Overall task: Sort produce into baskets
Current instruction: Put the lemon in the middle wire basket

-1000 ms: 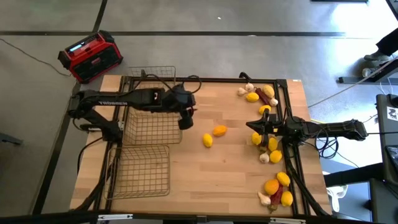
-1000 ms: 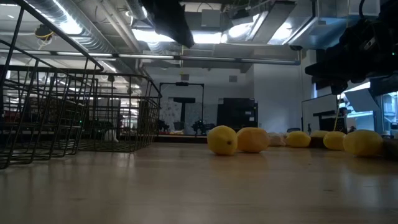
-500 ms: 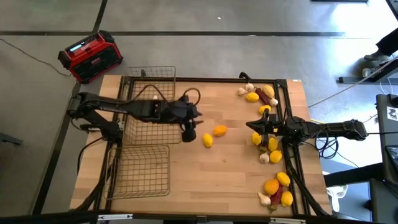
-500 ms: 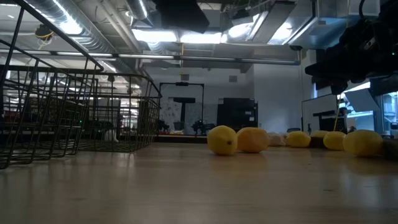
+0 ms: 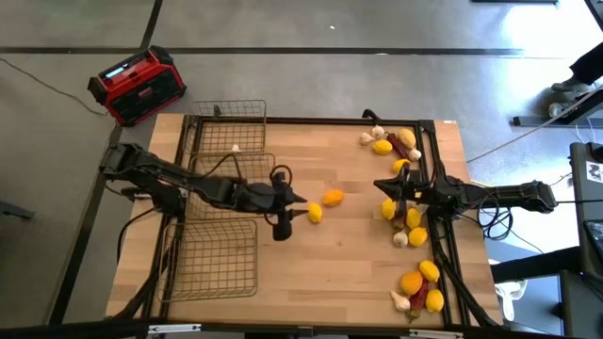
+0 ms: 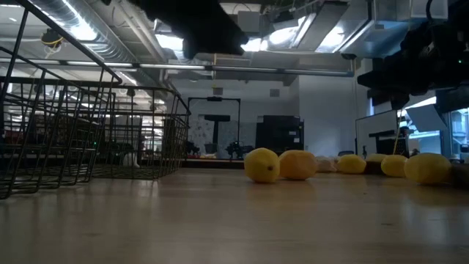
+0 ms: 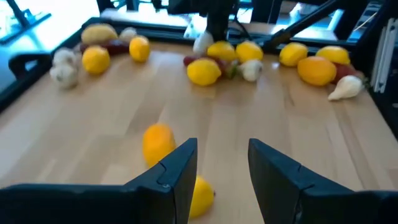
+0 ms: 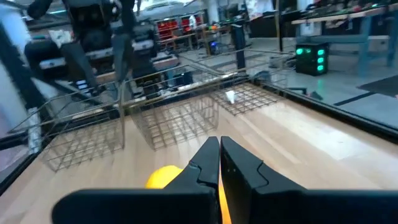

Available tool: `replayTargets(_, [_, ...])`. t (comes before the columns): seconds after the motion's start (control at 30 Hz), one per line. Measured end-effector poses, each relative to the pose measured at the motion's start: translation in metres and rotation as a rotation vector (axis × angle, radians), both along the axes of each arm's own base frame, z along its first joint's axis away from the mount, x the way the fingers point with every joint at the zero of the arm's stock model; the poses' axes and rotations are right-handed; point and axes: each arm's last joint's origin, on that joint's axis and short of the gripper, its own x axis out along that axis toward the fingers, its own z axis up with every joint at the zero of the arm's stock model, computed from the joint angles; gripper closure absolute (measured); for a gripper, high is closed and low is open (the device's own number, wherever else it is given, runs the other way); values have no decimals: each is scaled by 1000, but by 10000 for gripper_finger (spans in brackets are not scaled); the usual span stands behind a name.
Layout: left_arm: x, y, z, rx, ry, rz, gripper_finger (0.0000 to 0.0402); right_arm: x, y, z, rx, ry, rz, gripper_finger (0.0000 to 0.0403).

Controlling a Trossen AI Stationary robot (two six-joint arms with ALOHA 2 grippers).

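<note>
pale wooden tabletop [image 5: 330, 254] framed by a dark rail fills the high view, with grey floor around it and a red-and-black box [image 5: 138, 86] on the floor past the far left corner. three wire baskets [image 5: 229, 185] stand in a row down the left side of the table; a small whitish item [image 5: 236, 149] lies in the far one, too small to name.

left gripper [image 5: 296, 201] reaches from the left edge across the middle basket toward the table's centre. in the left wrist view its two dark fingers [image 7: 180, 169] stand apart with bare wood between them, gripping nothing. just beside them lies a lemon [image 5: 315, 214], and next to it, slightly farther off, an orange citrus [image 5: 333, 198]; the low view shows these two touching or nearly so [image 6: 262, 165].

right gripper [image 5: 382, 186] comes in from the right edge and sits over the right-hand part of the table. in the right wrist view its fingers [image 8: 211, 163] are pressed together with no gap, and nothing is seen between them.

most produce lies along the right side: a far cluster of garlic bulbs, lemons and a red chili [image 5: 400, 148], a middle group of lemons and garlic under the right arm [image 5: 414, 226], and a near cluster with an orange citrus [image 5: 411, 282], lemons and garlic by the front corner.
</note>
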Motion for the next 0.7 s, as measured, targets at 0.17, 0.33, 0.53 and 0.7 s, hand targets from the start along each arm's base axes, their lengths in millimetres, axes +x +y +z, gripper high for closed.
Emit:
replayTargets(0.17, [-3,0,-7,-26,17,18,263,0,0,7,2,-73,-10,387])
replayTargets(0.33, [-2,2,-6,-23,8,24,263,0,0,15,3,-122,18,387])
replayTargets(0.53, [-2,4,-7,-22,11,30,263,5,1,30,2,-151,44,364])
replayTargets(0.7, [-2,5,-7,-25,11,35,263,17,2,34,-35,-62,40,282])
